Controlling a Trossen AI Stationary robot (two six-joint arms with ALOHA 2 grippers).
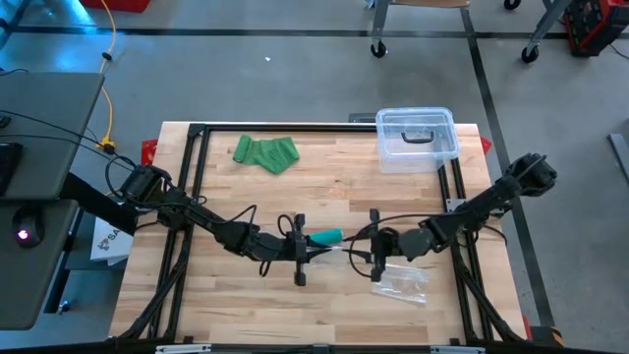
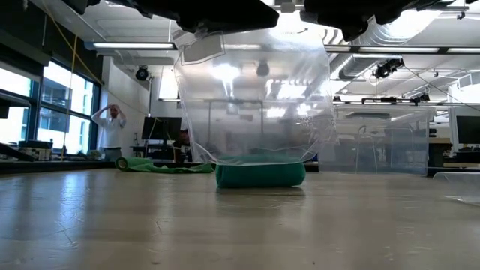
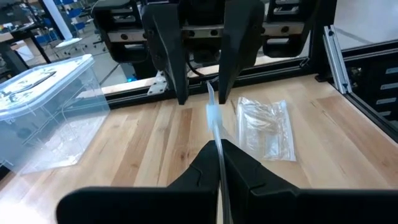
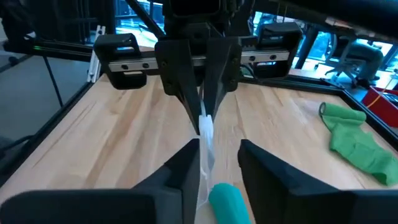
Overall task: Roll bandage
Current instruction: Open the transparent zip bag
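High view shows the left gripper (image 1: 300, 249) and the right gripper (image 1: 374, 246) facing each other over the middle of the wooden table (image 1: 324, 192), with a clear plastic bag (image 2: 255, 97) hanging between them. The left gripper is pressed together on the bag's edge; in the left wrist view the thin plastic (image 3: 214, 118) passes between its closed fingers (image 3: 205, 165). The right gripper stands a little apart: in the right wrist view there is a gap between its fingers (image 4: 186, 162), and the plastic runs along the inside of one finger. I cannot tell if it grips the bag.

The rolled teal bandage (image 2: 260, 174) sits just behind the bag, below both grippers, resting on the table. A loose green bandage (image 1: 265, 153) lies well behind the left gripper. A clear plastic container (image 1: 417, 138) stands behind the right gripper, and another flat plastic bag (image 1: 403, 283) lies just beside the right gripper, on the near side.
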